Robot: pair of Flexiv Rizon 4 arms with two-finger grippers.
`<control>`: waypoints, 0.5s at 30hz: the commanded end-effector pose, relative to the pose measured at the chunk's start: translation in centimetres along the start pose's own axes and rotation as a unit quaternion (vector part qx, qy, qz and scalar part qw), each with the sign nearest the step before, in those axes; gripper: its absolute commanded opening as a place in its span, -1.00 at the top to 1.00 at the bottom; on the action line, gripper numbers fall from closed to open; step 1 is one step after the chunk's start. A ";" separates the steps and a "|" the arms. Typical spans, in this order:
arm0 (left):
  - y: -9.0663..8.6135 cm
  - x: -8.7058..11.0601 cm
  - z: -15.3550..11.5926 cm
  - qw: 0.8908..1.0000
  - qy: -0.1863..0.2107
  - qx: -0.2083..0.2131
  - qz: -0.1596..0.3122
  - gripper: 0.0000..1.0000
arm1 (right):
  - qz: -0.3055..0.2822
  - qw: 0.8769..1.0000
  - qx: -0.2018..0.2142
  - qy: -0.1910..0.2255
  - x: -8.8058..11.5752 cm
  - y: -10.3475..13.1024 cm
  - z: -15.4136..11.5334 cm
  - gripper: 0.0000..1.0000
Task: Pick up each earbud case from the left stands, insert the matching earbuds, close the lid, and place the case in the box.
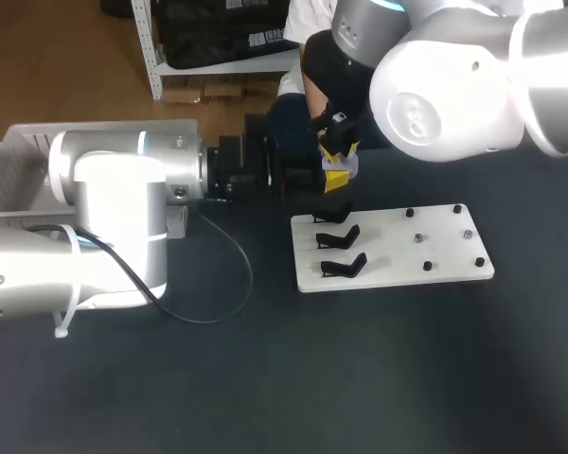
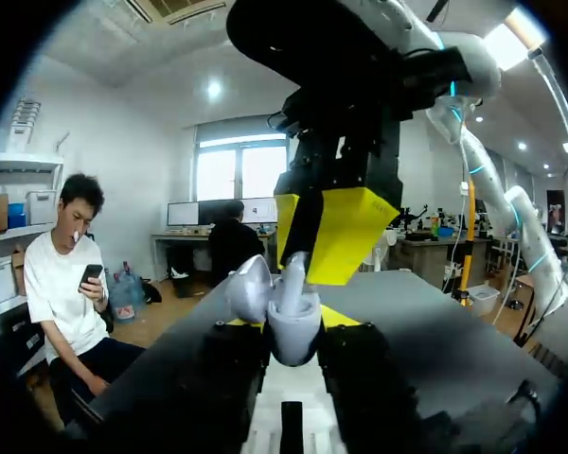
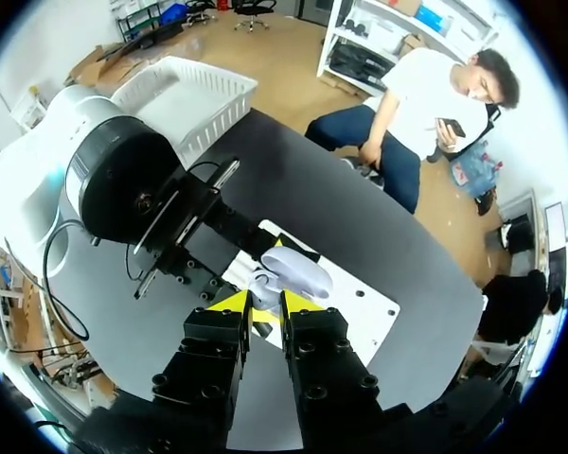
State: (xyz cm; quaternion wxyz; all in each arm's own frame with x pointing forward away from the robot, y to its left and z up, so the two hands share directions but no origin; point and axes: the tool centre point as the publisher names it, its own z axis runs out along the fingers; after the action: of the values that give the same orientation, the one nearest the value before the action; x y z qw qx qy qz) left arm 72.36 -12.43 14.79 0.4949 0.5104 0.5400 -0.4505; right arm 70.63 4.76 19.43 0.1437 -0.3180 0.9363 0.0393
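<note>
loading the earbud case (image 3: 298, 274), as judged: left gripper (image 2: 286, 322) clamped it, lid open, near the white board (image 1: 435, 255); right gripper (image 3: 265, 301) hung directly over, holding an earbud. needed: straight descent, light pressure, case level.

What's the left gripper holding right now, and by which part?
The open earbud case, clamped by its lower half in the left gripper; its lid stands free above.
</note>
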 end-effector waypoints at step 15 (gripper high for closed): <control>-0.1 0.0 0.0 1.000 -0.004 -0.003 0.003 1.00 | 0.023 0.999 0.007 0.023 -0.5 0.6 0.2 1.00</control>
State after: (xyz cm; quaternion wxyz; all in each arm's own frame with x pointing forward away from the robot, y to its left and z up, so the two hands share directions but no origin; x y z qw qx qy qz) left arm 72.31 -12.41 14.82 0.4948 0.5107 0.5397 -0.4506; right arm 70.65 5.14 19.51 0.1264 -0.2951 0.9466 0.0301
